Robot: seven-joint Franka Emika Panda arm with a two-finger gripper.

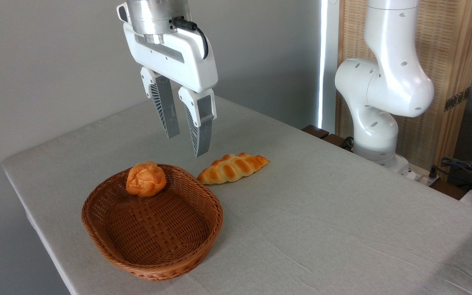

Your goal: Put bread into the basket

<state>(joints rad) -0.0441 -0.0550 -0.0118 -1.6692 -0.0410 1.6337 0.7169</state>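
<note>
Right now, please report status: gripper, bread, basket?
Gripper open, empty, above table. Bread inside basket, at far end. Braided loaf beside basket, not blocking.

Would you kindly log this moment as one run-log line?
gripper: open, empty, above table | bread: in basket, far end | braided loaf: on table, outside basket

Grey cloth-covered tabletop (322,213) carries a wicker basket (152,262) near its left front edge, and a braided loaf (232,168) lies just beside it.
</note>
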